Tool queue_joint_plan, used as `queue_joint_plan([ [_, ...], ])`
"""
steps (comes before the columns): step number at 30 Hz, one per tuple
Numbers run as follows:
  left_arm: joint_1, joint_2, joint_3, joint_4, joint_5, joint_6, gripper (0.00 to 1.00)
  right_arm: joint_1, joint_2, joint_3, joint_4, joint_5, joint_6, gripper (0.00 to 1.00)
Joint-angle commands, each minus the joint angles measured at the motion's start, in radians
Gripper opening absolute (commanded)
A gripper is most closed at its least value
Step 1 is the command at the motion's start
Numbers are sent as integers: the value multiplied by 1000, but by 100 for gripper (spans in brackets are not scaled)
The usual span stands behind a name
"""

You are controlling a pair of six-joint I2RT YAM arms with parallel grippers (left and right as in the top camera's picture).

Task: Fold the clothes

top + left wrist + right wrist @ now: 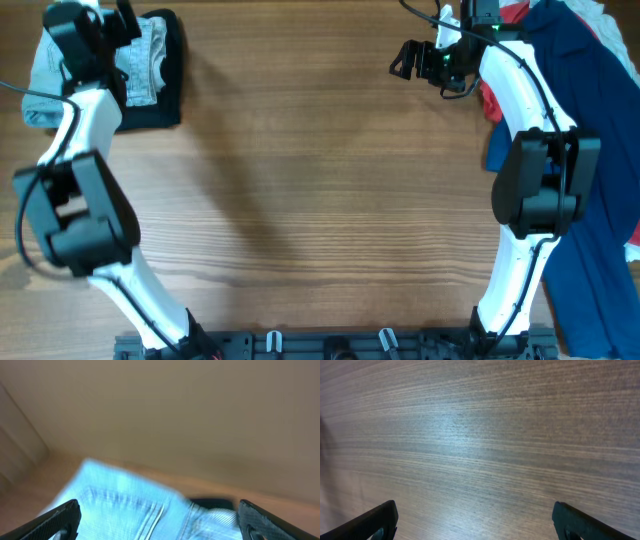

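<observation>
The light-blue denim shorts (145, 58) lie folded at the table's far left corner, on top of a black garment (165, 108). My left gripper (118, 25) hovers over them, open and empty. In the left wrist view the blurred denim (115, 497) with its seams lies between and below the open jaws (157, 512), and a strip of the black garment (212, 503) shows behind it. My right gripper (405, 58) is open and empty above bare wood at the far right. Its wrist view shows only the table between the jaws (475, 512).
A heap of other garments lies along the right edge: a large navy one (590, 90), a red one (492, 100) beside the right arm, and a white one (610, 20) at the far corner. The wooden table (320, 200) spans the middle.
</observation>
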Motion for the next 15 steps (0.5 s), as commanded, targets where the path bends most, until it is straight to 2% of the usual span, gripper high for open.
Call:
queue_joint_plan([
  [1,-13,158,-4,-24,47,-10,100,6,-29,19,-2,3,-23,99],
  [4,-37,272,-4,-128,47,-10,100,6,-29,19,-6,3,-26,100],
  [9,-69,344,-5,-166,46,-9,100,6,-29,19,-8,3,-25,100],
  [12,-86,268,-4,-163,45,2,100,6,-29,19,-16,3,-25,99],
  [15,-93,92,-4,-177,35,0,100,6,-60,20,15,9,-30,100],
])
